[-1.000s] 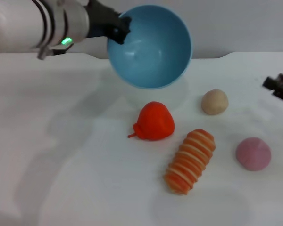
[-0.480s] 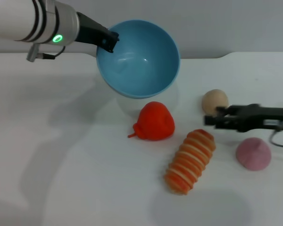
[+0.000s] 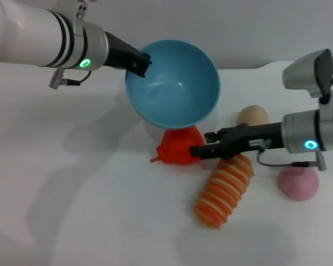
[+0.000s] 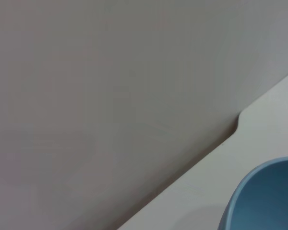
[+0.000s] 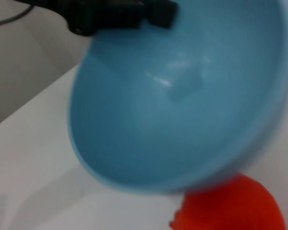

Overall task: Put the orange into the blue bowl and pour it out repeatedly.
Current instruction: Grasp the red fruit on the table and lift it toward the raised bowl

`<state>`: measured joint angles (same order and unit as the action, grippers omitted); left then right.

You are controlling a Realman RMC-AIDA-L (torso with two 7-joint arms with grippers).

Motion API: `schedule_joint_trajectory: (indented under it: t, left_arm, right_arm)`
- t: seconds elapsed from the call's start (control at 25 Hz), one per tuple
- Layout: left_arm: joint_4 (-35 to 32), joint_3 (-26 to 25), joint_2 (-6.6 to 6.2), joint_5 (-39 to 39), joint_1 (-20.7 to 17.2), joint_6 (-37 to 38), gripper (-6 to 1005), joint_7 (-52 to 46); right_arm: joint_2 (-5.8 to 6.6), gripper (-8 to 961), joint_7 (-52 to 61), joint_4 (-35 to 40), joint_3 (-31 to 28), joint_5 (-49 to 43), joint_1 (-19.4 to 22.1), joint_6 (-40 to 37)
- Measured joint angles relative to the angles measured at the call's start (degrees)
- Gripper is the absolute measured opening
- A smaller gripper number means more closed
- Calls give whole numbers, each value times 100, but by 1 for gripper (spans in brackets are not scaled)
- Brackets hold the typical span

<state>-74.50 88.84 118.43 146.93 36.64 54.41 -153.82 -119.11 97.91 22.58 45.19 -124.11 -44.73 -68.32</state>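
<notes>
Right claw (image 3: 201,143) has advanced from beside the tan ball (image 3: 253,116) to the orange (image 3: 177,147).
Its fingers are mostly open at the orange's right side, gripping nothing. Left claw (image 3: 142,60) pinches the blue bowl (image 3: 175,83) by its rim, tilted, empty, above the orange. Orange rests on the desk (image 3: 89,194); striped piece (image 3: 223,191) just right.

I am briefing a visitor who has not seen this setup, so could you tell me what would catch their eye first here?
Most striking is the light blue smooth plastic bowl, held tilted and empty above the white table by the left hand clamped on its rim. Just below it lies the red-orange soft toy orange, with the right hand reaching in beside it. An orange-and-cream striped oblong toy sits nearby.
</notes>
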Motion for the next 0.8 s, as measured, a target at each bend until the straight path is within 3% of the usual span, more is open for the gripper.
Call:
schedule_joint_trajectory:
  t: [0.24, 0.6, 0.68, 0.8]
  left_arm:
    - [47, 174, 10, -6, 18, -108, -1, 0]
    - [-9, 192, 1, -15, 17, -321, 0, 2]
    - [-8, 196, -3, -16, 6, -395, 0, 16]
    - [-17, 202, -6, -16, -22, -472, 0, 47]
  right_arm:
    - [-22, 675, -521, -515, 502, 824, -151, 521]
    - [-46, 674, -547, -915, 867, 942, -299, 1042]
    - [-47, 649, -558, -859, 932, 945, -271, 1042]
    - [-49, 521, -564, -806, 938, 948, -241, 1032]
